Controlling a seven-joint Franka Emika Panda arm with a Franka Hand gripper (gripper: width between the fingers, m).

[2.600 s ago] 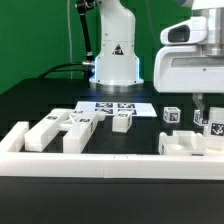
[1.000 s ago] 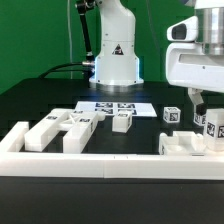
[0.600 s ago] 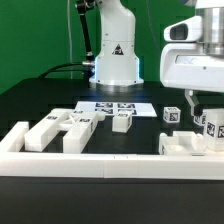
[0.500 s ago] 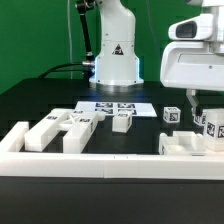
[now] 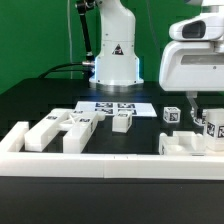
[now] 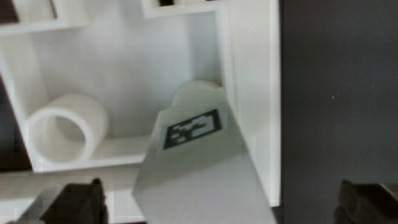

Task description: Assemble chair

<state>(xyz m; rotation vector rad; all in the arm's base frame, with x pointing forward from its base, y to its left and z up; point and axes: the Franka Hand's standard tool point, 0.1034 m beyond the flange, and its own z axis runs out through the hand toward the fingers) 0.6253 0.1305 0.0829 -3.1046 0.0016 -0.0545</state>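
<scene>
Nearest us, the rail [image 5: 100, 165] runs across the front. Just behind it, at the exterior view's right, lies a white frame [image 5: 180, 145] of the chair, with a tagged piece [image 5: 210, 124] at its right end. Other loose parts [image 5: 60, 130] lie well apart at the exterior view's left.

The gripper [image 5: 203, 108] hangs over the right-hand group, jaws spread wide and holding nothing. In the wrist view the tagged piece [image 6: 192, 140] sits straight below, between the fingertips [image 6: 79, 200]. Its long axis runs across the line that joins them, so we judge a plain descent would straddle it.

Farther back lie the marker board [image 5: 115, 107] and the arm's base [image 5: 117, 60].

One finger is cut off at the exterior view's right edge. We cannot tell whether the piece stands on the frame or beside it, nor what the round white thing [image 6: 63, 130] next to it is.
</scene>
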